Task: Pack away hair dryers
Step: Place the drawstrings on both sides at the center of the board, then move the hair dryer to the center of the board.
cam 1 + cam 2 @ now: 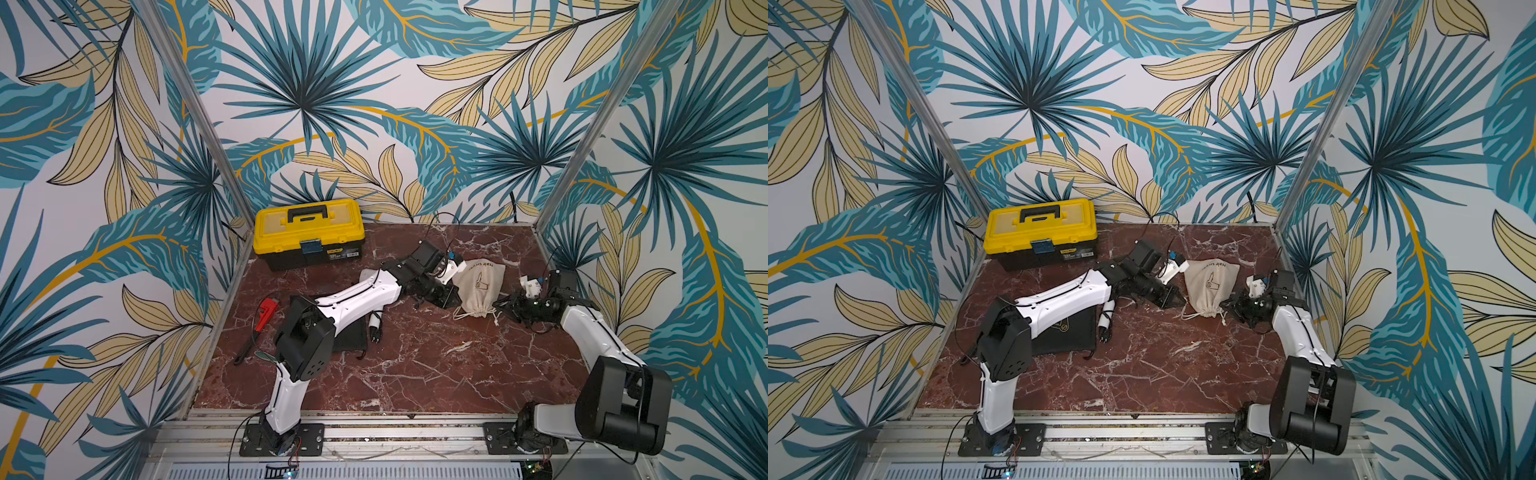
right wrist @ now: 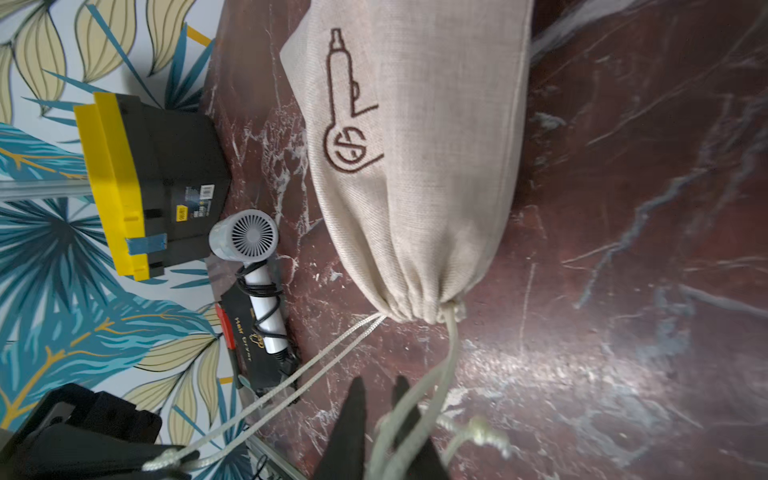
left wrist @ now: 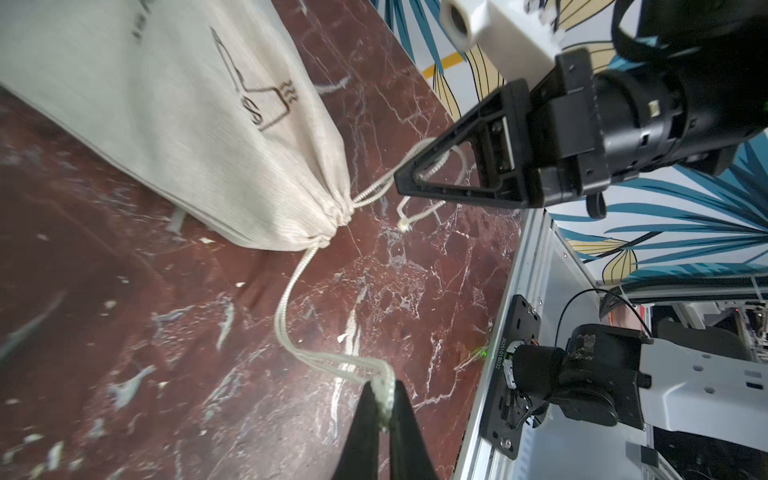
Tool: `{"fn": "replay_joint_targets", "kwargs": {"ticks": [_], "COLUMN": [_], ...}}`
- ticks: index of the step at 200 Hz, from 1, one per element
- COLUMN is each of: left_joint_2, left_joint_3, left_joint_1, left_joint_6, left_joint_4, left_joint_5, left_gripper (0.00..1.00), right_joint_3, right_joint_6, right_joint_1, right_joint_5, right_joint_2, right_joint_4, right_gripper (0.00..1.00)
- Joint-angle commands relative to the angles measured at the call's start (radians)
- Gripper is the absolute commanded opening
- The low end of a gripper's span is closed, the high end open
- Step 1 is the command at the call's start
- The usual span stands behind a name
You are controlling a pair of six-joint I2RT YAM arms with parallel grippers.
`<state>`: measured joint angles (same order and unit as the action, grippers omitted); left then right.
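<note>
A: Where's the dryer (image 1: 375, 324) in the top views?
B: Mostly behind the left arm (image 1: 357, 297); only its handle end shows. The black pouch (image 1: 1075, 336) is half covered too.
A: What's inside the beige pouch (image 2: 415, 166)?
B: Can't tell. The right wrist view's edge cuts off its far end. The cord (image 2: 440, 374) blurs across the right fingers (image 2: 353, 419), which are also cut off.
A: The toolbox (image 1: 307, 237) label?
B: Too small to read.

Red marble table (image 1: 415, 365). A beige pouch (image 1: 478, 284) with its neck drawn shut is flanked by the left gripper (image 1: 453, 302) and right gripper (image 1: 500, 306); its drawstrings (image 1: 467, 316) are seen at the neck. A white dryer (image 1: 375, 323) is partly hidden by the left arm (image 1: 357, 297), beside a black pouch (image 1: 353, 338). A yellow toolbox (image 1: 309, 232) is placed at the back, a red tool (image 1: 266, 309) near the left edge.
</note>
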<state>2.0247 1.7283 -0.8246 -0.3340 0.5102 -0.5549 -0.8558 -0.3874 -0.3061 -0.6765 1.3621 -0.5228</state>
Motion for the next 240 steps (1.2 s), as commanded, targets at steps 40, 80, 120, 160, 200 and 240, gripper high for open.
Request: {"fn": "replay_joint_targets", "kwargs": {"ticks": [40, 80, 120, 160, 200, 240], "left_joint_2": [-0.086, -0.175, -0.324, -0.484, -0.663, -0.803], "left_joint_3": [-0.073, -0.129, -0.195, -0.343, -0.551, -0.731], "left_joint_1": [-0.052, -0.053, -0.029, 0.103, 0.284, 0.468], "left_joint_6": [-0.03, 0.023, 0.058, 0.004, -0.085, -0.121], "left_joint_4": [-0.041, 0.017, 0.047, 0.046, 0.045, 0.036], "left_joint_5": [0.12, 0.275, 0.49, 0.579, 0.599, 0.644], "left_gripper": [0.54, 0.95, 0.99, 1.0, 1.0, 0.99], "right_joint_3": [0.009, -0.041, -0.042, 0.015, 0.108, -0.03], "right_joint_6": [0.05, 0.028, -0.038, -0.171, -0.341, -0.318], "right_joint_1": [-0.018, -0.019, 0.009, 0.263, 0.52, 0.735], "right_joint_5": [0.121, 0.278, 0.226, 0.295, 0.348, 0.41], "right_joint_2": [-0.091, -0.157, -0.252, -0.333, -0.256, -0.007], "right_joint_4": [-0.087, -0.163, -0.119, 0.037, 0.369, 0.419], "right_gripper": [0.5, 0.64, 0.65, 0.65, 0.65, 0.65]}}
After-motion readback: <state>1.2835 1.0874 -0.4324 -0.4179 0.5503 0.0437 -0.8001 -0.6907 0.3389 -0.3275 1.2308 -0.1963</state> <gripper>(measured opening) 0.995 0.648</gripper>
